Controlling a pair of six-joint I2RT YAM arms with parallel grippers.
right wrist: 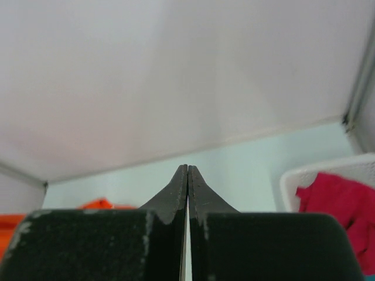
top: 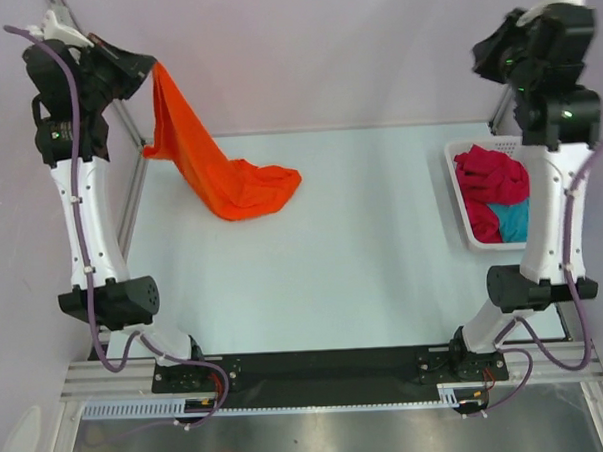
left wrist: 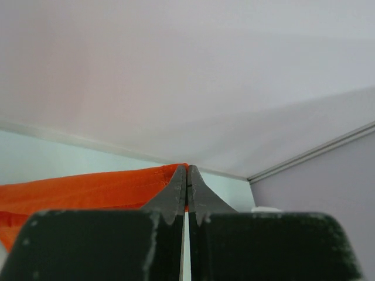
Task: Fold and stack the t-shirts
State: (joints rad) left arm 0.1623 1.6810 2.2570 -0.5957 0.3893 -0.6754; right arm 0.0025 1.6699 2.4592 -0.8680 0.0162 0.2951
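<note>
My left gripper (top: 152, 64) is raised at the far left corner and shut on an edge of the orange t-shirt (top: 224, 179). The shirt hangs down from it in a slant, with its lower end bunched on the table. In the left wrist view the orange t-shirt (left wrist: 88, 190) stretches left from the closed left gripper (left wrist: 187, 170). The red t-shirt (top: 490, 176) and the teal t-shirt (top: 515, 221) lie crumpled in the white basket (top: 458, 194). My right gripper (right wrist: 187, 168) is held high at the far right, shut on nothing.
The pale table (top: 342, 244) is bounded by a metal frame post (top: 127, 123) at the far left, close to the hanging shirt. The basket stands at the right edge beside the right arm (top: 556, 205). A black rail (top: 318, 370) carries both arm bases at the near edge.
</note>
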